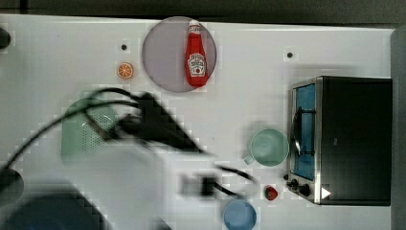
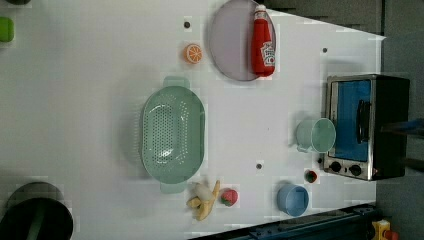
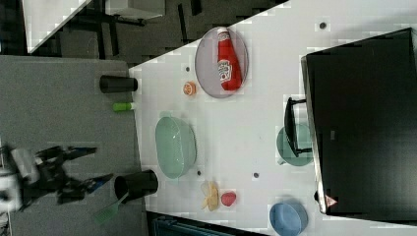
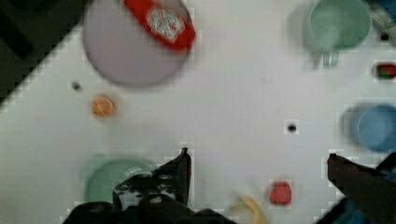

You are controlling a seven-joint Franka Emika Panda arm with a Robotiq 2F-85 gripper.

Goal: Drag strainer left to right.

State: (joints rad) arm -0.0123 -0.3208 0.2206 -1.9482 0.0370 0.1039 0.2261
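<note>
The strainer [image 2: 172,134] is a pale mint-green colander bowl with small holes, upright on the white table [image 2: 90,100], left of centre in the left view. In the top view my blurred arm [image 1: 158,129] crosses over the strainer [image 1: 86,129]. In the wrist view my gripper [image 4: 257,163] is open wide and well above the table, with nothing between its fingers [image 4: 182,168]. The strainer [image 4: 112,179] shows beside one finger and partly behind it, apart from the gripper. The right view has the strainer [image 3: 175,146] near the table's left edge.
A grey-lilac plate [image 2: 231,45] holds a ketchup bottle [image 2: 262,40], with an orange slice [image 2: 193,53] beside it. A banana [image 2: 205,195] and strawberry [image 2: 229,196] lie next to the strainer. A mint mug [image 2: 316,135], a blue bowl [image 2: 293,200] and a toaster oven [image 2: 365,125] stand at the left view's right.
</note>
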